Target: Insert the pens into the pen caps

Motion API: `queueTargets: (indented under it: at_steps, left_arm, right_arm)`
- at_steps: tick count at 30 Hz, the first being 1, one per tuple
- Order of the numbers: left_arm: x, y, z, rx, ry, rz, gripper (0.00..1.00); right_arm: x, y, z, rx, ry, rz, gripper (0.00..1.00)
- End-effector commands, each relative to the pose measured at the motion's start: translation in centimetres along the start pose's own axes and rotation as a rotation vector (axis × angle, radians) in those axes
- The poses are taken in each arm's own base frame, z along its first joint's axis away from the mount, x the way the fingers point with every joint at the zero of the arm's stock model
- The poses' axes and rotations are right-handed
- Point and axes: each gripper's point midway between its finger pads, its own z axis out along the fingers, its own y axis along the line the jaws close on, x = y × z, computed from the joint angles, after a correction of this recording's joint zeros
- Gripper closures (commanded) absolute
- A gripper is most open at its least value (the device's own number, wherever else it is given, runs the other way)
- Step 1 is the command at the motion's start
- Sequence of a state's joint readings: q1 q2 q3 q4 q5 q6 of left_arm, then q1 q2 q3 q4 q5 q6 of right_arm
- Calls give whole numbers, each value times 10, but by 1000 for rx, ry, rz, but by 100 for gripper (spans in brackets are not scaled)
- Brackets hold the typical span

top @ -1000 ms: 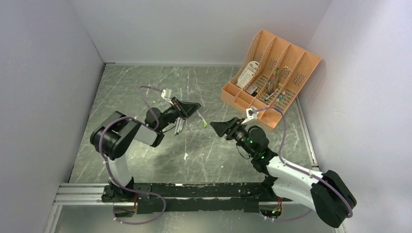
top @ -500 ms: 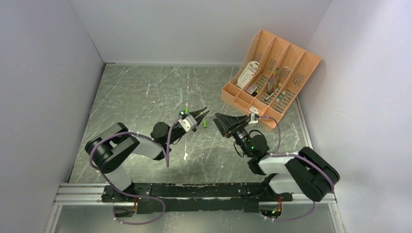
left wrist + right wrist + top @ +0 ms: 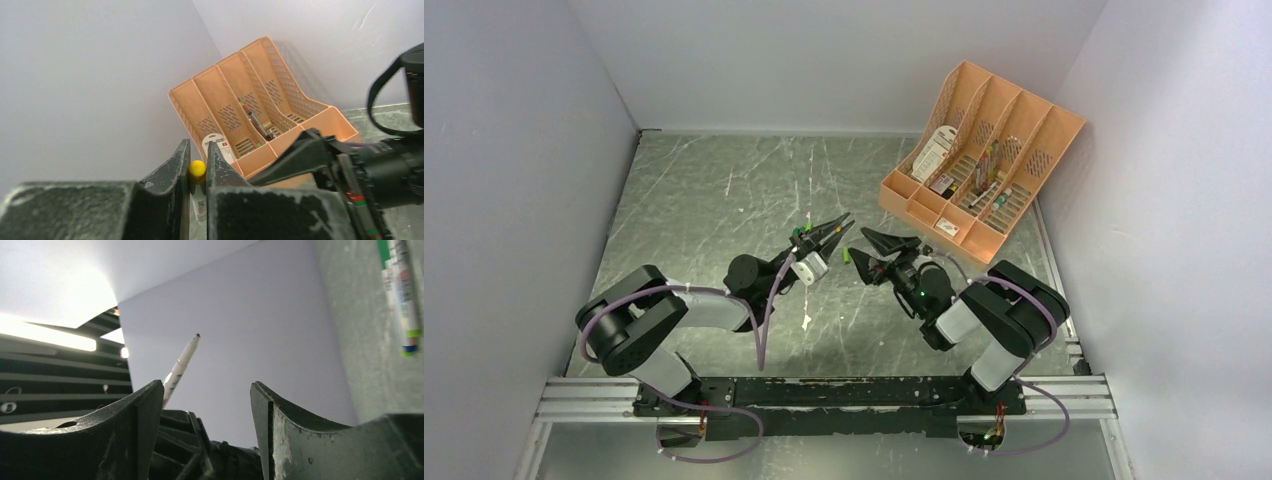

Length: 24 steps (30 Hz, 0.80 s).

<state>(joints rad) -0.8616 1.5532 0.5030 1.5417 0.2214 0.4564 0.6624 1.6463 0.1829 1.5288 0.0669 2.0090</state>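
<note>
Two claws now sit nose to nose, left one raised higher; left claw [image 3: 198, 149] clenched on a pen [image 3: 182, 362], right claw [image 3: 207, 387] released.

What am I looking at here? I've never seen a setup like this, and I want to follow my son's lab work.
Two robot arms, the left arm and the right arm, are bolted at the near edge of a table. The wide picture looks down from above; the other two come from a camera on each wrist. Each arm ends in a two-finger tool. The left tool is shut on a pen; the right tool is open and empty. A green cap lies on the table between them, more pens lie nearby, and an orange organizer stands at the far right corner.
</note>
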Motion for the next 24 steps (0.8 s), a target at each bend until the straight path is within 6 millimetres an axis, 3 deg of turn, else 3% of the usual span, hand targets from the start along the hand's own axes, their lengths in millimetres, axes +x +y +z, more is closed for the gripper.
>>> queueTargets:
  at_steps: [1, 11, 13, 17, 24]
  left_arm:
    - [-80, 19, 2, -57, -300, 72, 93]
    - [-78, 6, 5, -19, -304, 39, 93]
    - [-75, 6, 5, -20, -295, 40, 93]
    - [-65, 3, 3, -21, -268, 39, 93]
    - [-54, 6, 2, -52, -229, 45, 93]
  right_arm:
    - [38, 84, -2, -306, 173, 119, 36]
    - [52, 99, 18, -343, 246, 168, 41]
    - [55, 102, 19, -353, 257, 166, 48]
    - [58, 108, 20, -363, 274, 177, 71]
    - [61, 108, 22, -360, 297, 187, 93]
